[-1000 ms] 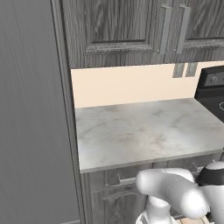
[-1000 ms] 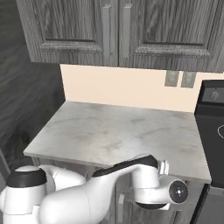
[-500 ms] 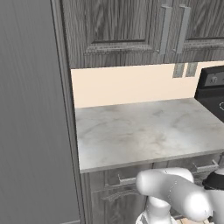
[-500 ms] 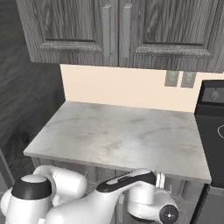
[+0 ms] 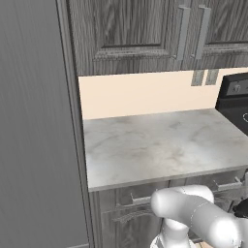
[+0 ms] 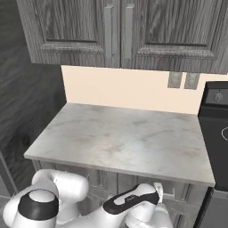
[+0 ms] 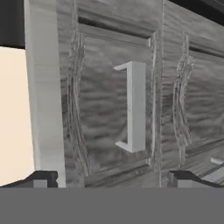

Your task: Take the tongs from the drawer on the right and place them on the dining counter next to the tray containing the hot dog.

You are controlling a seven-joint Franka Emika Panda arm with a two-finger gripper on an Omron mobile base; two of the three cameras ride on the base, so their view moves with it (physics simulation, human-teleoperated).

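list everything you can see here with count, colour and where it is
worktop: one, pale grey-white marbled, under the wall cabinets
wall cabinet doors: at least two, dark grey wood grain, above the worktop, each with a silvery bar handle
backsplash: one, pale peach, between worktop and wall cabinets
outlets: two, grey, on the backsplash near the stove
stove: one, black, at the worktop's right end
tall panel: one, dark grey, left of the worktop
drawer: one, dark grey raised-panel front, shut, close ahead of the hand camera
drawer handle: one, silvery bar, middle of that front
arm: one, white with dark joints, low in front of the lower cabinets
gripper: one, dark fingertips, open, facing the drawer front, holding nothing
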